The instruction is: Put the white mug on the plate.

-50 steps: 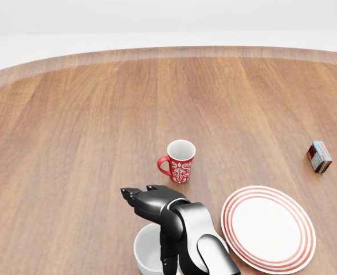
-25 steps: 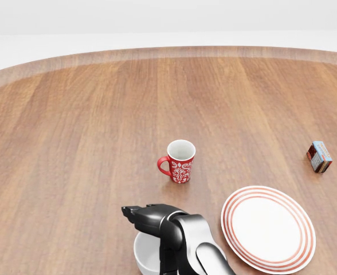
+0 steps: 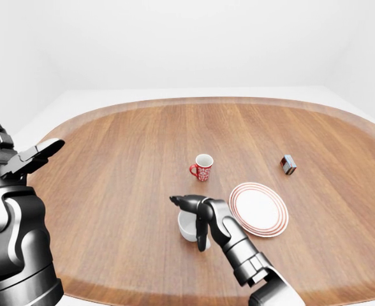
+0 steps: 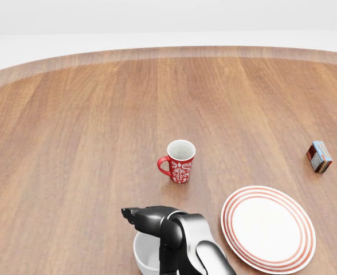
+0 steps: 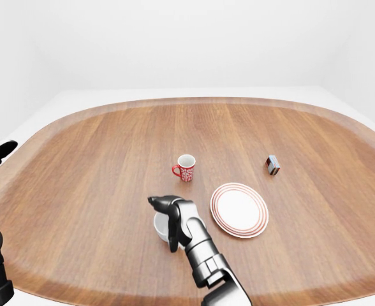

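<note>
Reaching for the grasp, judging by the left-eye view: right robot hand (image 3: 197, 220) sits over the white mug (image 3: 187, 226), fingers draped down its rim and side but not clearly clamped. Mug stands on the bench (image 3: 111, 159), just left of the plate (image 3: 259, 209). Left robot hand (image 3: 34, 156) is raised at the far left, fingers spread, holding nothing.

Head view: mug (image 4: 148, 255) at the bottom edge, half hidden by the arm; red mug (image 4: 179, 161) above it, small box (image 4: 319, 157) well to the right. Next: close firmly, lift, carry right, avoid the plate rim.

Right-eye view: oval wood-grain top, plain white room, mugs, plate, small box and robot arms also visible.
</note>
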Motion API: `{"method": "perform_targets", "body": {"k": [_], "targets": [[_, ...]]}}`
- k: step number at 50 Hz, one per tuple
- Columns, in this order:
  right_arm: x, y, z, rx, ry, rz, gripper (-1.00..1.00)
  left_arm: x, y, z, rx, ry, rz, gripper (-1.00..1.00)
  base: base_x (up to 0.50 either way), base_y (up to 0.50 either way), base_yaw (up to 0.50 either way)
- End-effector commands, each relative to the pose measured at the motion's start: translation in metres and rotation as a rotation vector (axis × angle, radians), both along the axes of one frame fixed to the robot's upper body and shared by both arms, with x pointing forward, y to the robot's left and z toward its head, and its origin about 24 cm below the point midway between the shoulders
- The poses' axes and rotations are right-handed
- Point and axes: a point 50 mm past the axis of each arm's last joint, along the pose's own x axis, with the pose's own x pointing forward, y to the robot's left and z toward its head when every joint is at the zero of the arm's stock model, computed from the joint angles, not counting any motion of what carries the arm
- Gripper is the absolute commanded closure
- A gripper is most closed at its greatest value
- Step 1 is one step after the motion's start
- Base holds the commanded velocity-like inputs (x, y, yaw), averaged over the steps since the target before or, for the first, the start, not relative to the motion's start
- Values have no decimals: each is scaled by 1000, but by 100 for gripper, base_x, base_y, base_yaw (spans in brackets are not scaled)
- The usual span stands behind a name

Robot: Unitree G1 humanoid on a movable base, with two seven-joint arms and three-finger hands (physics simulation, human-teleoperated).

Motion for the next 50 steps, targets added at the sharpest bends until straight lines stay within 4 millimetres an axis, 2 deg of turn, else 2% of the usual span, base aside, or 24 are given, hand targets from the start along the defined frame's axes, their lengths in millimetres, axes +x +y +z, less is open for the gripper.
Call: {"method": "perform_targets", "body": {"k": [1, 6, 7, 8, 9, 10, 33, 35, 44, 50], "targets": [[-8, -3, -16, -4, 69, -8, -100, 0, 0, 1, 1, -4, 0, -100, 0, 0, 0], [-10, -4, -21, -4, 97, -12, -100, 0, 0, 1, 1, -3, 0, -100, 0, 0, 0], [-9, -4, -21, -2, 99, -13, -65, 0, 0, 1, 0, -2, 0, -100, 0, 0, 0], [-8, -4, -21, 1, 101, -15, 25, 0, 0, 1, 0, -2, 0, -100, 0, 0, 0], [-8, -4, -21, 2, 103, -16, 88, 0, 0, 0, 0, -2, 0, -100, 0, 0, 0], [-9, -4, -19, -1, 91, -11, 100, 0, 0, 0, 1, -2, 0, -100, 0, 0, 0], [-6, -4, -15, 11, 78, -13, 100, 1, 0, -2, -2, 5, -4, -100, 0, 0, 0], [-3, -4, -11, 14, 58, -14, 100, 0, 0, -1, -2, 4, -4, -100, 0, 0, 0], [25, -18, 40, -1, -166, -43, 100, 0, -1, 0, -1, -3, -3, -100, 0, 0, 0], [35, -26, 60, -17, -249, -67, 100, 0, -1, 0, 0, -4, -4, -100, 0, 0, 0]]}}
